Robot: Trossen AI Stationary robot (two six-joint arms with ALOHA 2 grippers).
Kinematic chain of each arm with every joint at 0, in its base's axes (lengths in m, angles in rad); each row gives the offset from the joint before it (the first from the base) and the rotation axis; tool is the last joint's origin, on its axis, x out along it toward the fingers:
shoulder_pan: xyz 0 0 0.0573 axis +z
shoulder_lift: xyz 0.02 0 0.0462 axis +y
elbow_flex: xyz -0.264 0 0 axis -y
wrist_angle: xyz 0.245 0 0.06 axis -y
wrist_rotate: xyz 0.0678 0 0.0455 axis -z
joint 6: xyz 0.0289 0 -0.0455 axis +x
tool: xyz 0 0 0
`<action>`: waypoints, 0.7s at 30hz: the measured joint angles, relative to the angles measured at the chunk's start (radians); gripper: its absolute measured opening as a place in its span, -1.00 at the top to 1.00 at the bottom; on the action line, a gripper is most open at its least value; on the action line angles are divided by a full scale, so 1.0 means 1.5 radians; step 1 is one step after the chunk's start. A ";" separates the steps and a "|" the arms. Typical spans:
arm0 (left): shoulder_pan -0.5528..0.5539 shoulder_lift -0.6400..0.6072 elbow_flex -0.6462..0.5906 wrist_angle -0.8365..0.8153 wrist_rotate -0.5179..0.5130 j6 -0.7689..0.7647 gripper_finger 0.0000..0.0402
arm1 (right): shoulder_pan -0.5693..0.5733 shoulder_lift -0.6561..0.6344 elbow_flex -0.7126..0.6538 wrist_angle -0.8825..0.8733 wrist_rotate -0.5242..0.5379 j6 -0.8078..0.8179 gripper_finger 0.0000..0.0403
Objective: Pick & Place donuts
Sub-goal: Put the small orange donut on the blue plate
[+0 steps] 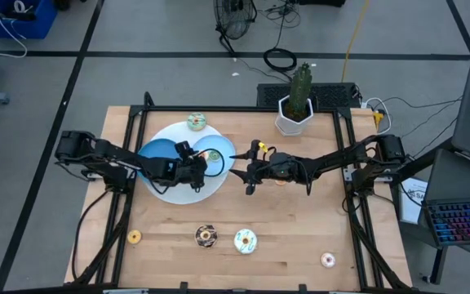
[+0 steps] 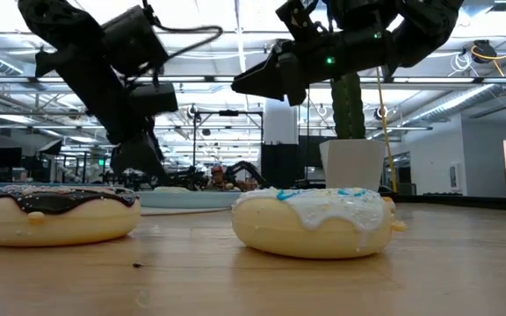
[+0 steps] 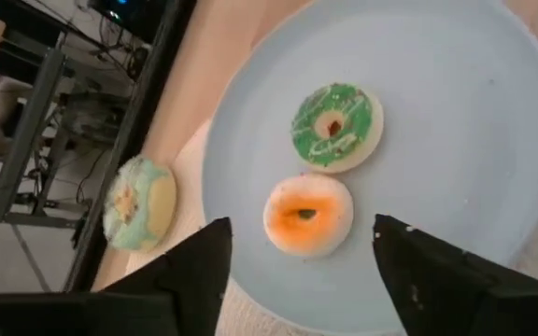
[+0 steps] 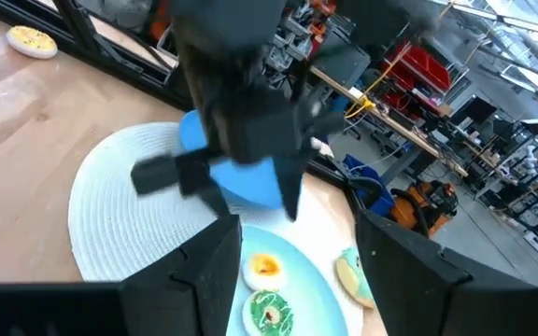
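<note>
The light blue plate point(image 3: 474, 121) holds an orange-iced donut point(image 3: 308, 213) and a green-iced donut point(image 3: 336, 126). A pale green donut point(image 3: 140, 203) lies on the table just off the plate's far rim point(image 1: 197, 122). My left gripper point(image 3: 302, 275) hovers open above the plate, one finger on each side of the orange donut and clear of it. My right gripper point(image 4: 302, 280) is open and raised beside the plate point(image 1: 241, 171), facing it. Near the front edge lie yellow point(image 1: 135, 237), chocolate point(image 1: 206, 236), white-and-blue point(image 1: 245, 241) and pink point(image 1: 328, 260) donuts.
A dark blue bowl point(image 1: 157, 151) sits at the plate's left, on a pale woven mat point(image 4: 129, 215). A cactus in a white pot point(image 1: 294, 106) stands at the far edge. Bare wood lies between the plate and the front row of donuts.
</note>
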 joint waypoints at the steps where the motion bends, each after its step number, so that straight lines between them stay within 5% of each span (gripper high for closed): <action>1: -0.003 -0.009 0.000 0.005 -0.002 0.000 -0.35 | 0.000 0.000 0.000 -0.005 0.001 0.001 0.01; 8: -0.027 -0.148 -0.001 -0.005 0.009 -0.035 -0.41 | 0.005 -0.087 0.017 -0.215 0.098 0.059 -0.01; 21: -0.058 -0.473 0.000 -0.156 0.072 -0.131 -0.23 | 0.003 -0.284 0.024 -0.636 0.104 0.363 -0.02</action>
